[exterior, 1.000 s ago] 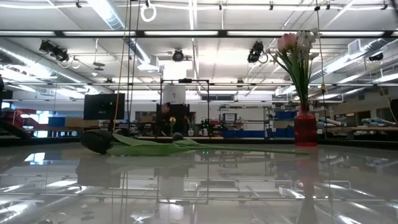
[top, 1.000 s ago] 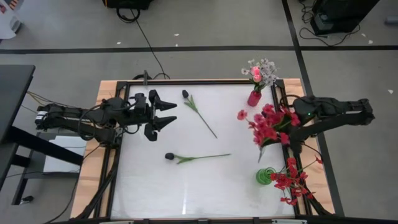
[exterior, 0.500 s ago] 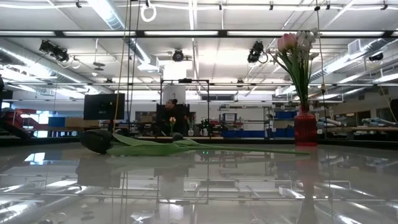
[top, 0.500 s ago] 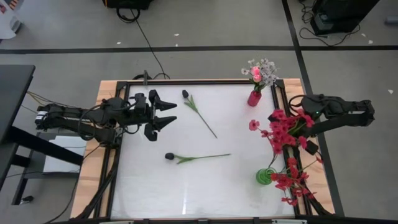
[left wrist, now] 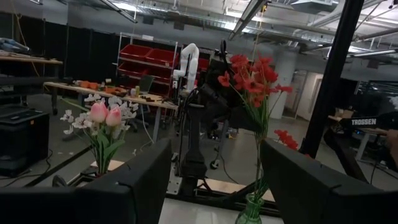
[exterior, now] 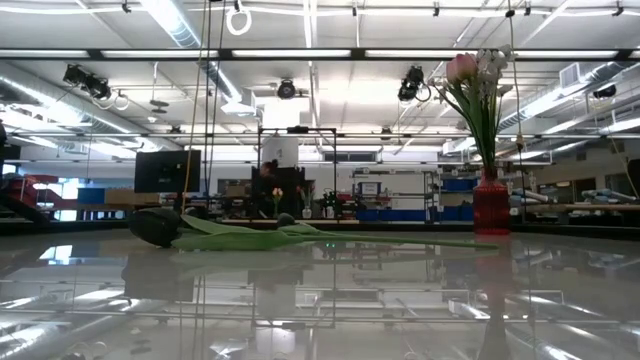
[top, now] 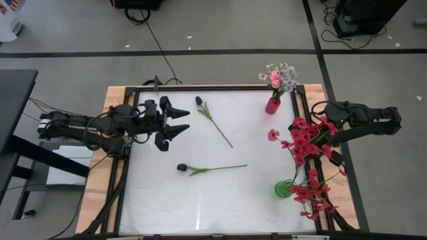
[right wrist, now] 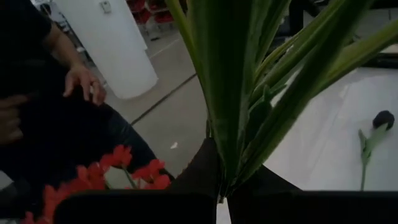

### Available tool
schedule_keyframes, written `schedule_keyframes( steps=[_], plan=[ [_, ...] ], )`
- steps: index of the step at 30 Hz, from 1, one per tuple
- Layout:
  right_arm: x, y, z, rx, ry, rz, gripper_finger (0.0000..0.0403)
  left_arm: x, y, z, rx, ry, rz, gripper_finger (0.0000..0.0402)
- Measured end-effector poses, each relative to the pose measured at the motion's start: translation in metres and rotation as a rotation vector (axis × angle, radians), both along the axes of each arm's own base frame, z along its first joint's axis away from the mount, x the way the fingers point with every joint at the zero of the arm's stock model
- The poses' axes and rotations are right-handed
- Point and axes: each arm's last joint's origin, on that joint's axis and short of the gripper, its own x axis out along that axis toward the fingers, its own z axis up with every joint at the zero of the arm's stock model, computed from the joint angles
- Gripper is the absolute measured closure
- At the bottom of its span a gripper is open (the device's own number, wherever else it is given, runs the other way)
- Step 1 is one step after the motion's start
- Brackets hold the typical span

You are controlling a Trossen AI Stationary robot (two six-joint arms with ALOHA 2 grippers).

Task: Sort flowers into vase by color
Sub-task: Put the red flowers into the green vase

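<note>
My right gripper point(top: 323, 136) is over the table's right edge, shut on a spray of red flowers point(top: 303, 141). Just nearer stands a green vase point(top: 285, 189) holding more red flowers point(top: 312, 195). A red vase point(top: 272, 105) at the far right holds pink buds and white sprays point(top: 280, 77). Two dark-budded flowers lie flat on the table, one at the far middle point(top: 212, 120) and one at the centre point(top: 200, 169). My left gripper point(top: 179, 124) hangs open above the table's left side, with nothing between its fingers. My right gripper pinches the red spray's bundle of green stems point(right wrist: 225, 168) between its two fingers point(right wrist: 199, 171), near the stems' lower end. The fingers come roughly level from the table's right side. The spray is lifted clear, with its blossoms reaching out toward the table's left.
A black frame point(top: 200, 89) runs round the white table top. In the right wrist view a person's hand point(right wrist: 82, 79) shows beyond the table. The low view shows the centre flower's dark bud point(exterior: 155, 226) and the red vase point(exterior: 490, 207).
My right gripper has drawn back toward the table's right edge and turned, staying shut on the stems. The red spray has swung with it, from over the table's right part toward the right edge and the green vase. It is still moving now.
</note>
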Motion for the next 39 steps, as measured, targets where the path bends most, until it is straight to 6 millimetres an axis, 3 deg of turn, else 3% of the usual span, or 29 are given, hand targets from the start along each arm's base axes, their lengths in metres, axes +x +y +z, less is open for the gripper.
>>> schedule_keyframes(
  steps=[9, 20, 24, 33, 39],
  plan=[
    [0.012, 0.005, -0.041, -0.040, 0.088, 0.019, 0.0387, 0.000, 0.000, 0.000, 0.000, 0.000, 0.000, 0.0150],
    [0.018, 0.012, -0.072, -0.097, 0.066, 0.090, 0.0375, 0.000, 0.000, 0.000, 0.000, 0.000, 0.000, 0.0150],
    [0.019, 0.014, -0.077, -0.099, 0.073, 0.104, 0.0338, 0.000, 0.000, 0.000, 0.000, 0.001, 0.000, 0.0150],
    [0.015, 0.015, -0.075, 0.012, 0.179, 0.089, 0.0207, 0.000, 0.000, 0.000, 0.000, 0.000, 0.000, 0.0150],
    [0.011, 0.014, -0.067, 0.133, 0.380, 0.048, 0.0181, 0.000, 0.000, 0.000, 0.000, 0.000, 0.000, 0.0150]
  ],
)
